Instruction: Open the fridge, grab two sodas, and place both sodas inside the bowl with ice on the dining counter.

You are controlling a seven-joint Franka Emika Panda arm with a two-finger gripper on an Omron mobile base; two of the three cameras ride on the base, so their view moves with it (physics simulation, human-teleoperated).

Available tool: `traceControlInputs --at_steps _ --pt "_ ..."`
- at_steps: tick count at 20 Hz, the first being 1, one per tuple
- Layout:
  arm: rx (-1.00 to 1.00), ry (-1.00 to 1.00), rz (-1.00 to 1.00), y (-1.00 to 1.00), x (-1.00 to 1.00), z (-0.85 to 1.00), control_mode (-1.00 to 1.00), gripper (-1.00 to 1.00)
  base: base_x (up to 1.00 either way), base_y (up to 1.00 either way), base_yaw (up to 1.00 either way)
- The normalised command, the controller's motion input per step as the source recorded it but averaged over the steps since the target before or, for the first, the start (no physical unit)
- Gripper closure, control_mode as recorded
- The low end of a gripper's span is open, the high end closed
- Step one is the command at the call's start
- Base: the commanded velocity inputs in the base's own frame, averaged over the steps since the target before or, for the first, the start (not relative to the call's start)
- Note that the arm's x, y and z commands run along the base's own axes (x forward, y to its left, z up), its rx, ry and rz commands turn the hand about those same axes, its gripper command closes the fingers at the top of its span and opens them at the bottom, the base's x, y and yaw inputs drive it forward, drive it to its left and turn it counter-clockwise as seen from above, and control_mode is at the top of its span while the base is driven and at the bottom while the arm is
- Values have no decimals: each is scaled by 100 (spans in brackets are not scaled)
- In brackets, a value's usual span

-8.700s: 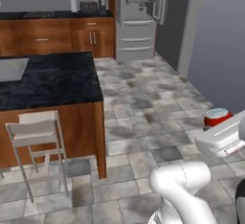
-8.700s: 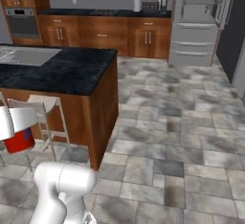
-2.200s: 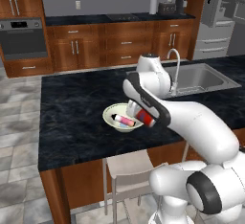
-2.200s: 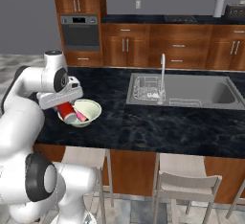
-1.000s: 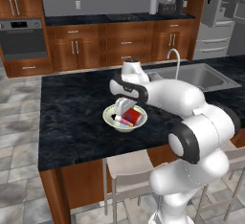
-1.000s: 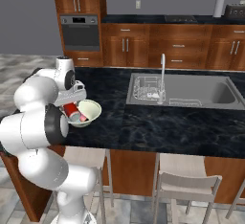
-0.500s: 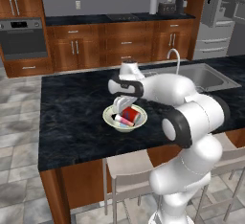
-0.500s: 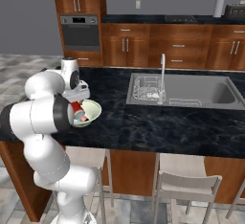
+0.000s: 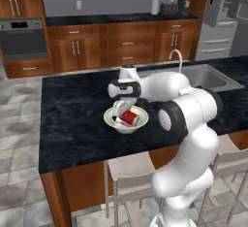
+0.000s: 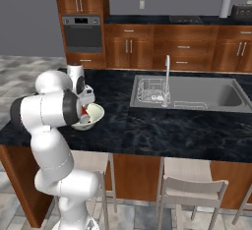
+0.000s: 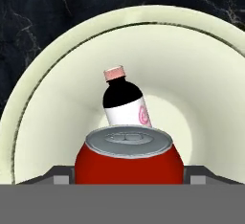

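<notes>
The gripper (image 9: 124,115) hangs low over the bowl (image 9: 110,121) on the dining desk (image 9: 72,124), its jaws spread wide on either side of the red can (image 11: 129,157). The pictures do not settle whether the pads are pressing the can or have just let go of it. The can sits inside the bowl, beside the slim bottle (image 11: 125,98), which lies tilted on the bowl floor. Hazards: if the jaws lift before clearing the can, it may be dragged up and tip out; a sideways exit could knock the can against the bottle or shift the light bowl.
</notes>
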Motion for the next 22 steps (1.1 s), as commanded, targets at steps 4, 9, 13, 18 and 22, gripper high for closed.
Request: traceControlInputs --at_steps 4,9,13,18,22 --pt "0 0 0 3 24 -24 -100 100 0 0 0" --pt "0 0 0 2 14 -27 -100 -100 0 0 0" --pt "0 0 0 -1 0 -11 -100 -100 0 0 0" --pt "0 -1 0 -8 -4 -2 -100 -100 0 0 0" --pt "0 0 0 -10 -6 -2 -100 -100 0 0 0"
